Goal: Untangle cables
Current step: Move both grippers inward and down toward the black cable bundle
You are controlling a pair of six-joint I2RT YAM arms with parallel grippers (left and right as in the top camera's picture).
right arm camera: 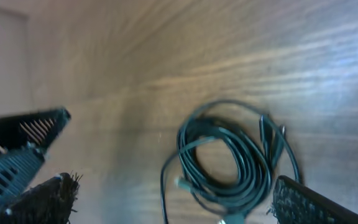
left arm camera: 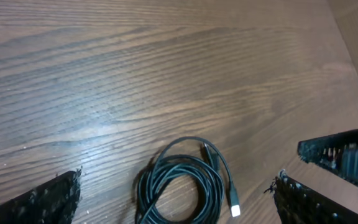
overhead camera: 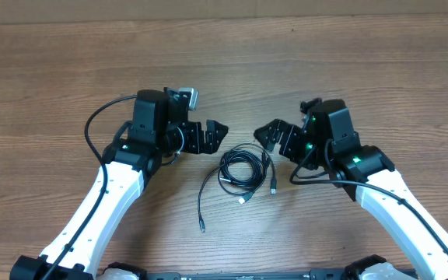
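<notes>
The cables lie as a small black coil on the wooden table between my two grippers, with one loose strand trailing toward the front. A silver-tipped plug and a dark plug stick out of the coil. My left gripper hovers just left of the coil, open and holding nothing. My right gripper hovers just right of it, also open. In the left wrist view the coil and a silver plug sit between the wide-spread fingers. The right wrist view shows the coil between its fingers.
The wooden table stretches around the coil. Thick black wires loop off the left arm, and others hang by the right arm. Each wrist view catches the opposite gripper: the right one and the left one.
</notes>
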